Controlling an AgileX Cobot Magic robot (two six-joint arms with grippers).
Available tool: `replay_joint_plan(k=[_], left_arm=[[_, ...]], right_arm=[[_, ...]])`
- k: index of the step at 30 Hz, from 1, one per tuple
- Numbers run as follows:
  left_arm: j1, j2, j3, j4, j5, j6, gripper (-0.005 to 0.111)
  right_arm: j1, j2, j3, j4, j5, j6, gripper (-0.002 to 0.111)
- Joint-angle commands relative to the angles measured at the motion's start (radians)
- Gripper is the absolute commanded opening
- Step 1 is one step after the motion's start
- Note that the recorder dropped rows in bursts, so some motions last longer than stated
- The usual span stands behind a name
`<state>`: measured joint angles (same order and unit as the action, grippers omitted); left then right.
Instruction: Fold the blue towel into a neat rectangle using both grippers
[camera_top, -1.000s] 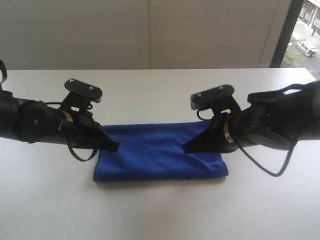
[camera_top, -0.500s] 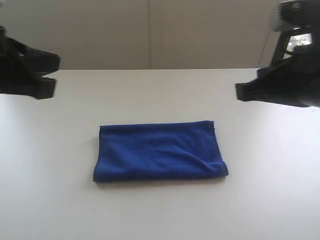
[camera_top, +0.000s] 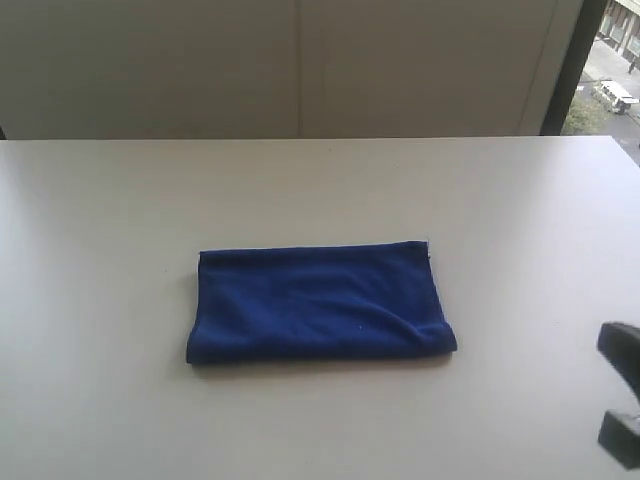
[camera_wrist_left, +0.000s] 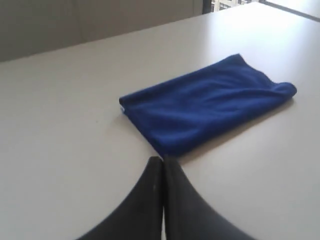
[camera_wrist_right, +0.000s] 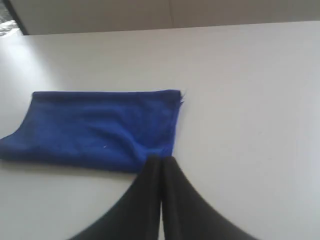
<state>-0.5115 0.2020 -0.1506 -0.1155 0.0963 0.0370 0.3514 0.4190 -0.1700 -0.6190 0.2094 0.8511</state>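
Exterior view: found the blue towel (camera_top: 320, 303) lying folded as a rough rectangle mid-worktop (camera_top: 120, 200), apart from both arms. Noted a puffed, rounded corner at its near right, with a crease leading into it. Saw the left end effector (camera_wrist_left: 161, 160) with fingers pressed together, pinching nothing, raised well clear of the cloth; likewise the right end effector (camera_wrist_right: 160, 159), pressed together and empty, also raised well clear. Judged the fold nearly done. Feared a sprung or skewed shape from that puffed corner; feared also dragged, undone layers from any nudge by closed fingers against such soft cloth.
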Motion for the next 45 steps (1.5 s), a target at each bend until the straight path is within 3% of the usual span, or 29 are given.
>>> replay_joint_plan(k=[1,3,4,33,35,42,45], left_arm=[[0.000,-0.014,0.136,-0.014,-0.091,-0.037,0.000],[0.000,-0.014,0.151,-0.014,-0.096,-0.037,0.000],[0.000,-0.014,0.151,0.001,-0.036,-0.021,0.000],[0.006,-0.028,0.151,0.020,-0.042,-0.013,0.000],[0.044,-0.060,0.151,0.020,-0.042,-0.013,0.000],[0.289,-0.202,0.151,0.020,-0.047,-0.010,0.000],[0.329,-0.202,0.151,0.020,-0.076,-0.010,0.000]], right_arm=[[-0.003,-0.007,0.122,-0.006,-0.188,-0.027,0.000],[-0.003,-0.007,0.159,-0.006,-0.143,-0.046,0.000],[-0.003,-0.007,0.167,-0.006,-0.106,-0.043,0.000],[-0.003,-0.009,0.170,-0.035,-0.147,0.001,0.000],[-0.003,-0.009,0.170,-0.035,-0.147,0.001,0.000],[-0.003,-0.009,0.170,-0.035,-0.145,0.001,0.000],[-0.003,-0.010,0.170,-0.035,-0.145,0.001,0.000]])
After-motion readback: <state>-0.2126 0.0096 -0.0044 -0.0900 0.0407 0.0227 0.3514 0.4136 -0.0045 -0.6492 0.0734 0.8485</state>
